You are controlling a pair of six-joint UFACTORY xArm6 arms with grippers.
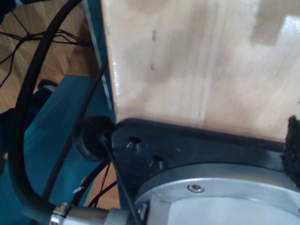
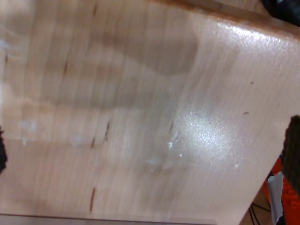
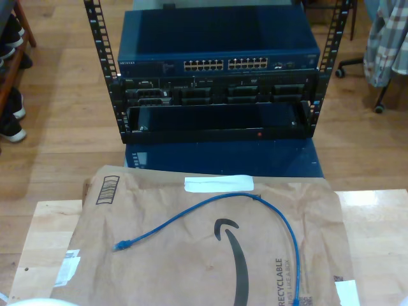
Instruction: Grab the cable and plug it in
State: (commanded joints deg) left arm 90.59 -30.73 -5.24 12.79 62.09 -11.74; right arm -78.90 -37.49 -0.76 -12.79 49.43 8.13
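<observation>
The cable (image 3: 224, 196) is thin and bright blue. It lies in a loose arc on a brown paper sheet (image 3: 191, 274) in the exterior view. One plug end (image 3: 119, 245) rests toward that view's left, and the other run goes off the bottom edge. My second gripper (image 2: 147, 152) hangs open over bare light wood, with dark fingertips (image 2: 293, 150) at the picture's edges and nothing between them. Of my first gripper, one dark pad (image 1: 293, 145) shows above the wooden tabletop (image 1: 197, 61). That gripper is open.
Beyond the table stands a black rack (image 3: 95, 64) holding a blue network switch (image 3: 217, 38) with a row of ports (image 3: 224, 64). A black mounting plate (image 1: 197, 145), a silver flange (image 1: 215, 183) and a thick black robot cable (image 1: 23, 117) sit at the table's corner.
</observation>
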